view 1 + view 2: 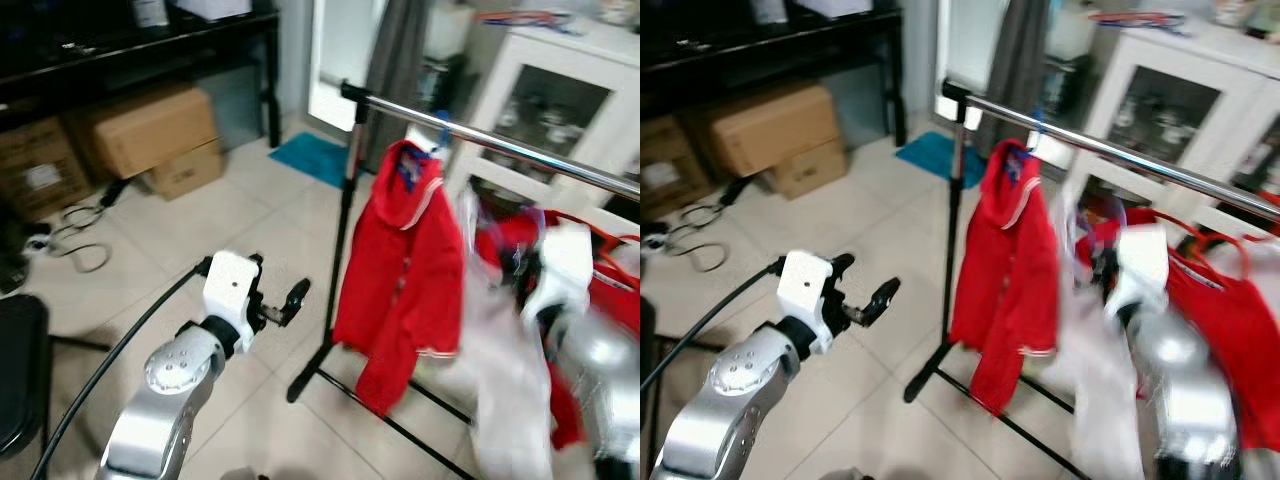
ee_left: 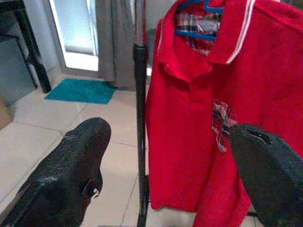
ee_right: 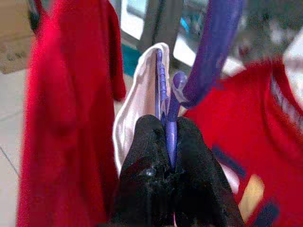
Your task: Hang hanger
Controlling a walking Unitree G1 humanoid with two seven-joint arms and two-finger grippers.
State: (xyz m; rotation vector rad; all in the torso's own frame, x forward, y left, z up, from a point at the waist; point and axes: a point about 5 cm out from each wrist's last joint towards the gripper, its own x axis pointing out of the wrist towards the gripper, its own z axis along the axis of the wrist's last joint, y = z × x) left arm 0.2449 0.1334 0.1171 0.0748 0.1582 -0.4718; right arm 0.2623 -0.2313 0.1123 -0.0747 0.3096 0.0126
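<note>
A chrome clothes rail [image 1: 500,145] crosses the scene on a black stand. A red polo shirt [image 1: 400,270] hangs from it on a blue hanger [image 2: 199,28]. My right gripper [image 3: 169,127] is shut on the neck of a purple hanger [image 3: 208,52] that carries a white garment [image 1: 505,390]. It is held up just below the rail, to the right of the red shirt, and the arm is blurred. My left gripper [image 1: 283,300] is open and holds nothing. It hovers left of the rack's upright post, pointing at the red shirt.
The rack's black foot [image 1: 310,375] runs across the tiled floor. More red clothes [image 1: 610,290] hang at the right. Behind the rail stands a white cabinet [image 1: 560,100]. Cardboard boxes [image 1: 150,130], cables [image 1: 75,235] and a black seat [image 1: 20,370] lie to the left. A teal mat [image 1: 315,158] lies by the doorway.
</note>
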